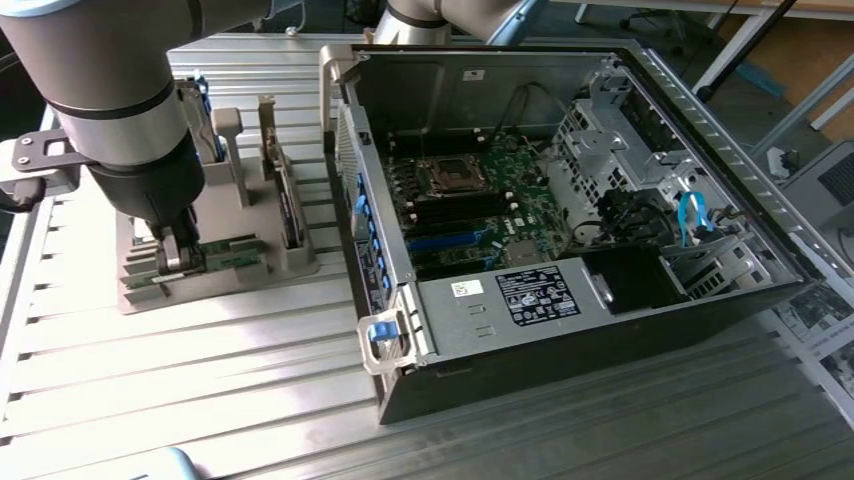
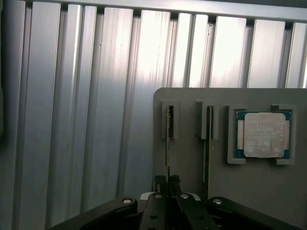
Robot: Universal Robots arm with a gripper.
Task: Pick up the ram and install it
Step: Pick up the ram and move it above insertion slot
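While the claw (image 2: 167,188) stands clamped on the ram (image 2: 169,143) between its fingertips, seated in the grey holder (image 2: 187,153), pick-up is in hand; freeing it likely calls for a straight pull.

1. Black label (image 1: 533,297) on the silver cover inside the computer case (image 1: 561,365): small white lines and marks, too small to read.
2. Small white sticker (image 1: 465,288) just beside the black label: dark code, not readable.
3. White sticker (image 1: 474,74) on the far inner wall of the case: unreadable.
4. CPU chip (image 2: 265,134) in the grey holder (image 2: 192,103): faint print on the metal lid, not legible.
5. Printed sheets (image 1: 817,318) at the exterior view's right edge: no words legible.
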